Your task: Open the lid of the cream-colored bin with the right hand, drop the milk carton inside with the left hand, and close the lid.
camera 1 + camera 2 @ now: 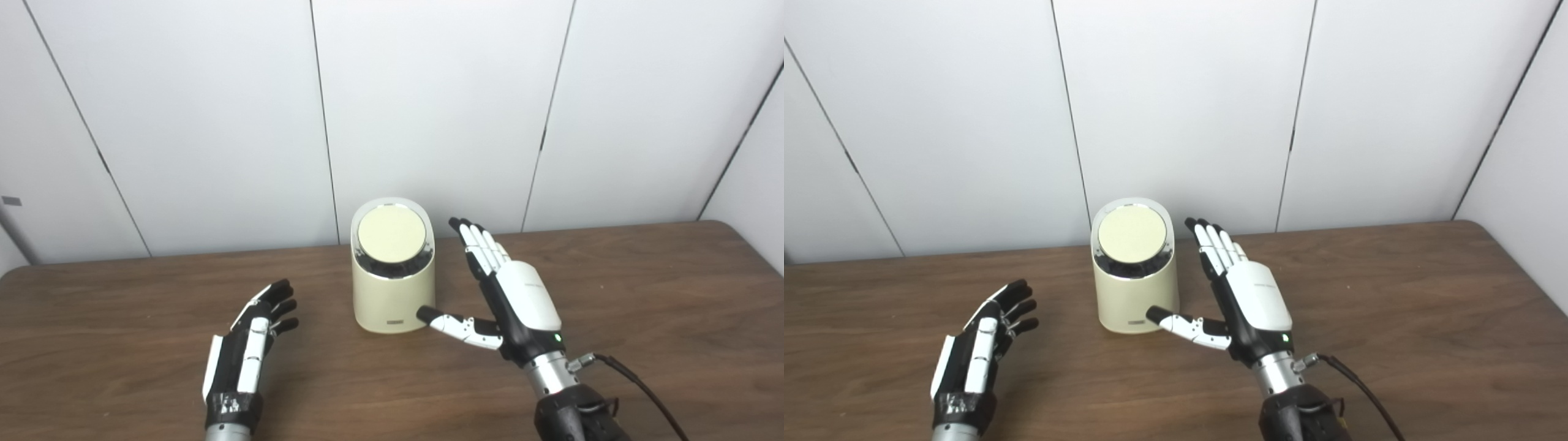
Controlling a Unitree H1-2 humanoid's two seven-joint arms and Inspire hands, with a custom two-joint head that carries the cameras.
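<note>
Bin (393, 288) was seen upright at counter (643, 294) centre, near the back wall, lid (392, 233) shut. Right hand (511, 294) was held just right of the bin, fingers (481, 245) released and spread, thumb reaching toward its base. Left hand (248, 343) was held left of it, released, nothing grasped. No carton was visible.

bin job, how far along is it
The lid is shut on the cream bin and no milk carton shows on the table, so either nothing has begun or it is all done. The right robot hand is open beside the bin; the left robot hand is empty.
</note>
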